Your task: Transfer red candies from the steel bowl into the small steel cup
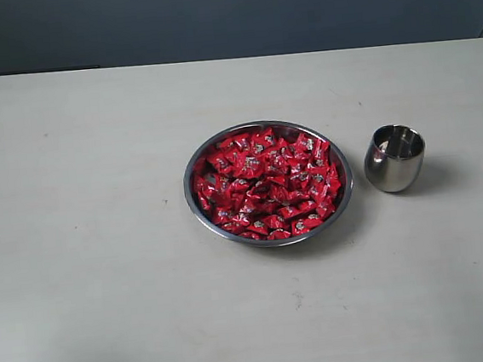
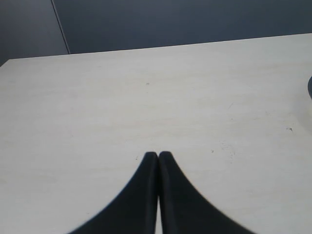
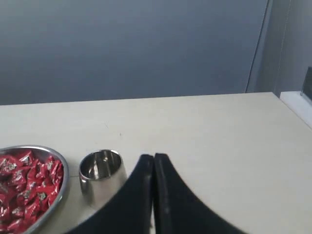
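Right hand [image 3: 154, 157]: two dark, smoothly curved fingers pressed together tip to tip, pinching nothing. Left hand [image 2: 158, 155]: likewise pressed together and empty, with only bare counter [image 2: 146, 97] ahead of it. Nearest the right hand stands the cup [image 3: 100, 178], a small, handleless tumbler of polished steel with a rounded, egg-like body. It is upright, and no candy can be seen inside. Beyond the cup from that hand, close by but not touching it, lies the bowl [image 3: 62, 161]. It is wide, shallow, round and thin-rimmed, of the same mirror-bright steel. The candies [image 3: 29, 190] fill it in a heap: small sweets in crinkled, glossy red wrappers, each with a pale mark. The counter is matt, pale and lightly scuffed. Progress, as judged: nothing transferred yet, and the whole task is left to do.
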`<state>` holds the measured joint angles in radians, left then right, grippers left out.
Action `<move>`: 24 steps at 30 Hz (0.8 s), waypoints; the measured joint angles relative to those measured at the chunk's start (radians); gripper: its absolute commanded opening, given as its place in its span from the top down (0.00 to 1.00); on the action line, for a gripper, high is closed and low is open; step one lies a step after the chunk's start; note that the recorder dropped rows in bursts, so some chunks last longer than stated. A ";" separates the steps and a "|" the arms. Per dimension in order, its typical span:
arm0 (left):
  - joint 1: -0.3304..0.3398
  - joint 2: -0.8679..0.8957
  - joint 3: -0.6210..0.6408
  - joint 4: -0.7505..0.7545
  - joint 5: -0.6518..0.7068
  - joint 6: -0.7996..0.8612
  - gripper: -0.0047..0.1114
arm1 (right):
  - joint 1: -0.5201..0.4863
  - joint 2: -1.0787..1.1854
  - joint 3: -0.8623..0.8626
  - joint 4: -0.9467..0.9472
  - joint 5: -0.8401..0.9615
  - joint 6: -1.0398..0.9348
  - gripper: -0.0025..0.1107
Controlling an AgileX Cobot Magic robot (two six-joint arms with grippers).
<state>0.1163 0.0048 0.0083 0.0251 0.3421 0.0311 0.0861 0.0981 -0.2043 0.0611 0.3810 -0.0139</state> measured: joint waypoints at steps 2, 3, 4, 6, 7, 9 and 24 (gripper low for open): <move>0.000 0.000 0.000 0.000 0.000 0.000 0.96 | 0.000 0.025 -0.038 0.000 0.000 0.000 0.98; 0.000 0.000 0.000 0.000 0.000 0.000 0.96 | 0.000 0.034 -0.054 0.000 -0.002 0.000 0.98; 0.000 0.000 0.000 0.000 0.000 0.000 0.96 | 0.000 0.039 -0.069 0.000 -0.004 0.000 0.98; 0.000 0.000 0.000 0.000 0.000 0.000 0.96 | 0.000 0.044 -0.087 0.000 -0.010 0.000 0.98; 0.000 0.000 0.000 0.000 0.000 0.000 0.96 | 0.000 0.044 -0.093 0.000 -0.015 0.000 0.98; 0.000 0.000 0.000 0.000 0.000 0.000 0.96 | 0.000 0.044 -0.097 0.000 -0.020 0.000 0.98; 0.000 0.000 0.000 0.000 0.000 0.000 0.96 | 0.000 0.044 -0.097 0.000 -0.020 0.000 0.98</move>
<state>0.1163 0.0048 0.0083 0.0251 0.3421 0.0311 0.0861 0.1422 -0.3010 0.0611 0.3608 -0.0139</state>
